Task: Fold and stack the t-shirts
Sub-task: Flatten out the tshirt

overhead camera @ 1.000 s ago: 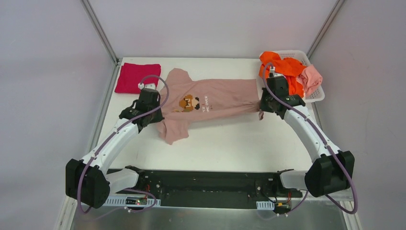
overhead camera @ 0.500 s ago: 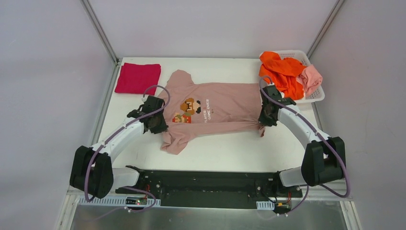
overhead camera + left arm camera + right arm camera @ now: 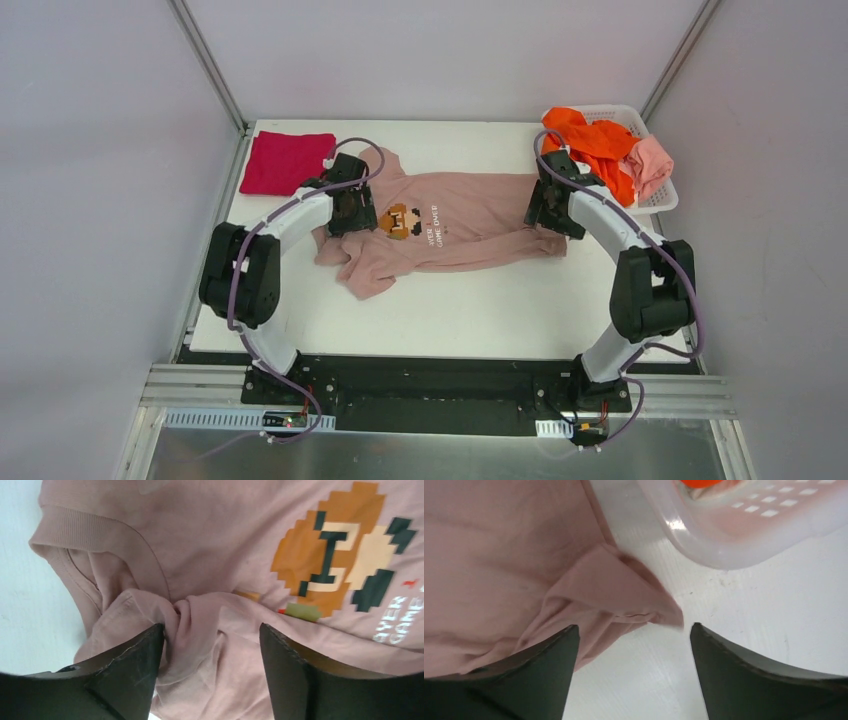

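The dusty-pink t-shirt [image 3: 470,222] with a pixel character print [image 3: 340,565] lies across the middle of the table, its near edge rumpled. My left gripper [image 3: 356,208] hovers over the collar end, open; a loose bunch of pink cloth [image 3: 200,625] sits between its fingers [image 3: 132,665]. Above the hem end my right gripper [image 3: 546,207] is open, with a hem corner [image 3: 624,590] just ahead of its jaws and bare table between them. A folded crimson t-shirt [image 3: 288,162] lies at the far left. Orange [image 3: 590,145] and salmon-pink [image 3: 650,165] t-shirts fill the basket.
The white lattice basket [image 3: 658,203] stands at the far right corner, its rim [image 3: 724,545] close to my right gripper. The table's white surface [image 3: 460,300] stretches in front of the pink shirt. Grey walls enclose the table on three sides.
Both grippers have opened and let go of the pink shirt. Both arms have come down toward the table, and the shirt has settled onto the table, rumpled along its near edge.
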